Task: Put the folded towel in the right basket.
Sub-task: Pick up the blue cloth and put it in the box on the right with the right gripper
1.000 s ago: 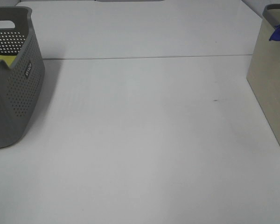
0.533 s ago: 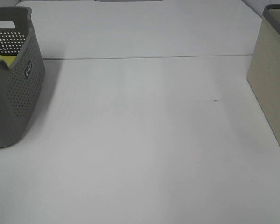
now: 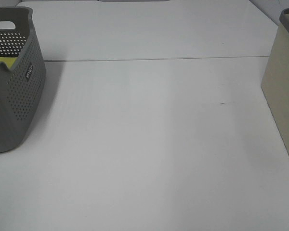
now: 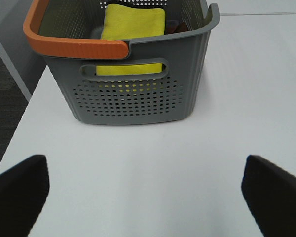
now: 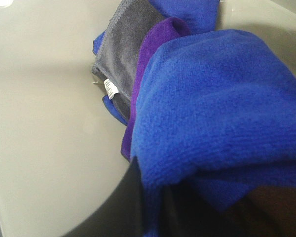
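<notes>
A folded blue towel (image 5: 212,113) fills the right wrist view. My right gripper (image 5: 187,210) is shut on it and holds it inside the beige right basket (image 5: 44,128), above a grey towel (image 5: 126,49) and a purple towel (image 5: 155,49) lying in it. In the exterior high view only the beige basket's side (image 3: 285,91) shows at the right edge; the towel and both grippers are out of that view. My left gripper (image 4: 145,170) is open and empty, a little in front of the grey left basket (image 4: 133,94).
The grey perforated basket (image 3: 12,82) with an orange handle (image 4: 71,44) stands at the table's left edge and holds a yellow towel (image 4: 133,22). The white table (image 3: 144,144) spreads between the two baskets. The floor lies past the table's left edge (image 4: 19,118).
The blue towel showed above the right basket's rim one second ago and has dropped out of the exterior view. The beige basket has shifted slightly right.
</notes>
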`<state>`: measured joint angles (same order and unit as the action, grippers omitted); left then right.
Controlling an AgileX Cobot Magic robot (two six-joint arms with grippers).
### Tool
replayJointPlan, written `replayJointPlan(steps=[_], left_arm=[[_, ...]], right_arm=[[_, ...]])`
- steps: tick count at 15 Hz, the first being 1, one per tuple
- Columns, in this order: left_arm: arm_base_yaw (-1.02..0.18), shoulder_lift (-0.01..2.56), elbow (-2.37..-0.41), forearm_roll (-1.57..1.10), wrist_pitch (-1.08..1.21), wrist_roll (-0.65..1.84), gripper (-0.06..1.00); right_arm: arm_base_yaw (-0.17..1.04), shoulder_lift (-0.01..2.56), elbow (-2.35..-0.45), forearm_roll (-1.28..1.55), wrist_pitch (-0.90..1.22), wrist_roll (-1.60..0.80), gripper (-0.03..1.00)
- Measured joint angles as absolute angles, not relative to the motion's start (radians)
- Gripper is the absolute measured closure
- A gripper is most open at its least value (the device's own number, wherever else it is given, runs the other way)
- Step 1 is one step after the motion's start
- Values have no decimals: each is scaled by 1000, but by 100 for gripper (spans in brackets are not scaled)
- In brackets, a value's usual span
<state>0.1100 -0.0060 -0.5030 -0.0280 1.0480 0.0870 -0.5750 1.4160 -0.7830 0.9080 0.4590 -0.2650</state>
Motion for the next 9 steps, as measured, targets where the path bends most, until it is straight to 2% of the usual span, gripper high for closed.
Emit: replayJointPlan(steps=[8,9], left_arm=[[110,-6,-503,-28,1048,87,-4],[110,-6,-503,-28,1048,87,-4]], right_arm=[[-575,1416,-779,1061,458,-471,92],[-575,1416,-779,1075,458,-480,89]])
